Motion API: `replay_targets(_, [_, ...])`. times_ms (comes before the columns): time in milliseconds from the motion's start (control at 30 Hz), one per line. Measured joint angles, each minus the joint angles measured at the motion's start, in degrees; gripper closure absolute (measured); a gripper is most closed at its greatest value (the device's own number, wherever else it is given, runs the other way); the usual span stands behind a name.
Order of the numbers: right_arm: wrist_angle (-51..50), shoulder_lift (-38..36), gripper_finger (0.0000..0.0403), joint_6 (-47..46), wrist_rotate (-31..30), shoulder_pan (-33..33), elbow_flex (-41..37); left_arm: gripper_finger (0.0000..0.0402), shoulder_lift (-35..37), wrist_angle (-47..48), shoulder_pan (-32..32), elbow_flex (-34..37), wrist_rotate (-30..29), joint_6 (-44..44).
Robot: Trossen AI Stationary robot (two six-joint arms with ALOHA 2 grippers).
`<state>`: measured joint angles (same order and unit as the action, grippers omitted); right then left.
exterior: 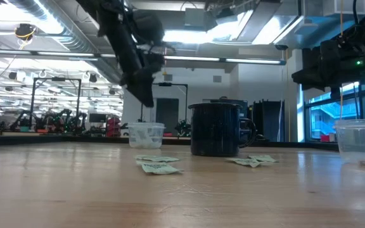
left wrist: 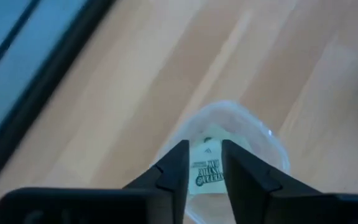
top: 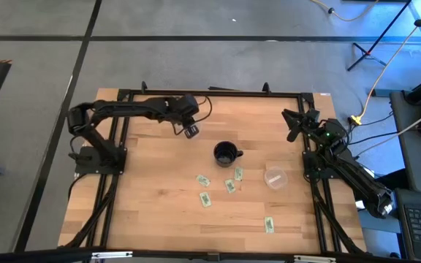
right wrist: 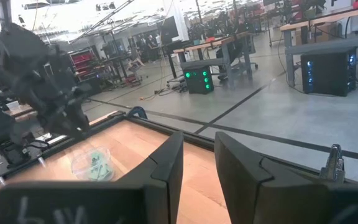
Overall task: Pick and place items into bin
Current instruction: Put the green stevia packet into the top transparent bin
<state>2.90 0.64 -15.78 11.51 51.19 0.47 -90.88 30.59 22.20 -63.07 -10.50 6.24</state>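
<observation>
The left gripper (top: 190, 132) hangs above a clear plastic cup (left wrist: 232, 146) near the worktop's far edge, left of centre, its fingers (left wrist: 174, 173) slightly parted with a pale green packet (left wrist: 207, 167) showing in the gap; whether that packet is still pinched or already lying in the cup cannot be told from here; a clean drop, in this observer's judgement, calls for keeping the fingertips centred over the cup's mouth and spreading them fully before lifting away, so the light packet does not cling or flutter over the rim; the right wrist view shows at least one green packet (right wrist: 97, 165) already inside that cup; the right gripper (top: 293, 124) waits above the worktop's far right corner, its fingers (right wrist: 166, 163) parted around nothing; a black mug (top: 226, 154) stands near the worktop's centre, its contents not visible; a second clear plastic cup (top: 275, 177) sits toward the right edge, with no packet visible inside it; five loose packets (top: 203, 180) lie scattered on the wooden worktop (top: 152, 204) on the near side of the mug, one of them (top: 269, 225) close to the near edge, all awaiting collection.
</observation>
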Motion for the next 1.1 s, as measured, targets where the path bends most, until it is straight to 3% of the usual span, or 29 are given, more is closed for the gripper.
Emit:
replay_targets(133, [0.0, 0.0, 0.0308, -0.01, 0.0, 0.01, 0.0, 0.0288, 4.12, 0.09, -0.78, 0.0, 2.33, -1.14])
replay_targets(367, [0.0, 0.0, 0.0308, 1.31, 0.0, 0.01, 0.0, 0.0285, 8.93, -0.08, -9.89, 0.0, 15.7, -10.15])
replay_targets(567, [0.0, 0.0, 0.0308, 1.32, 0.0, 0.01, 0.0, 0.0289, 6.3, 0.15, -22.83, -0.02, 14.41, -20.67])
replay_targets(700, [0.0, 0.0, 0.0308, 1.32, 0.0, 0.01, 0.02, 0.0286, 2.72, -1.83, -28.44, -0.02, 10.66, -18.99])
replay_targets(1100, [0.0, -0.02, 0.0308, 0.86, 0.01, 0.01, 0.0, 0.029, -11.07, -3.61, -30.84, -0.02, 10.14, -14.82])
